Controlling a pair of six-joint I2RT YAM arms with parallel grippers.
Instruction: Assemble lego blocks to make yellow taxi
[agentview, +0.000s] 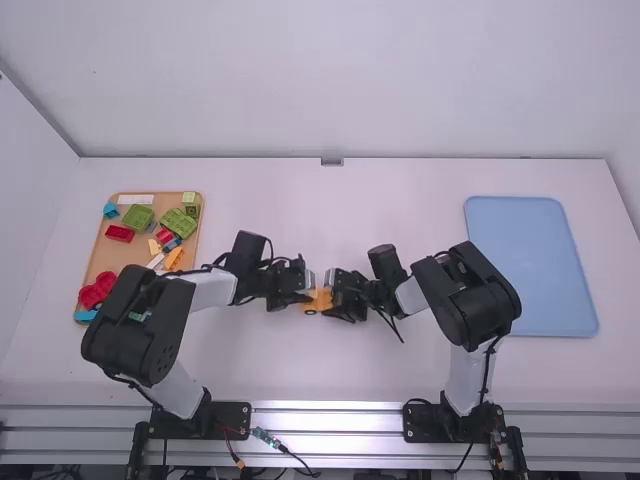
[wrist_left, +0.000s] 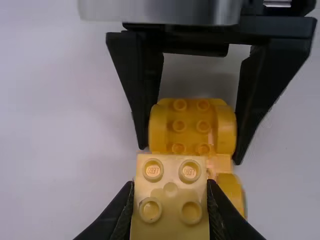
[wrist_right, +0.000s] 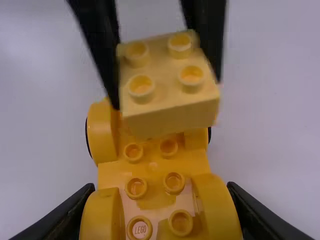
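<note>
"Where is the taxi piece?"

"The yellow chassis is between the two arms, above or on the bench; I can't tell which. Its studs face up, and rounded arches stand along its sides."

"What holds it?"

"The right gripper is closed on one end of it, a finger against the arch on each side."

"And the left gripper?"

"That one pinches a pale yellow block, two studs by two, over the chassis's other end. It looks a little tilted in the right wrist view. I can't tell whether it touches the chassis."

"Anything farther out?"

"Well to the left of the chassis lies a wooden tray of loose pieces, among them a green block and a red block. Well to the right of the chassis sits a blue tray."
</note>
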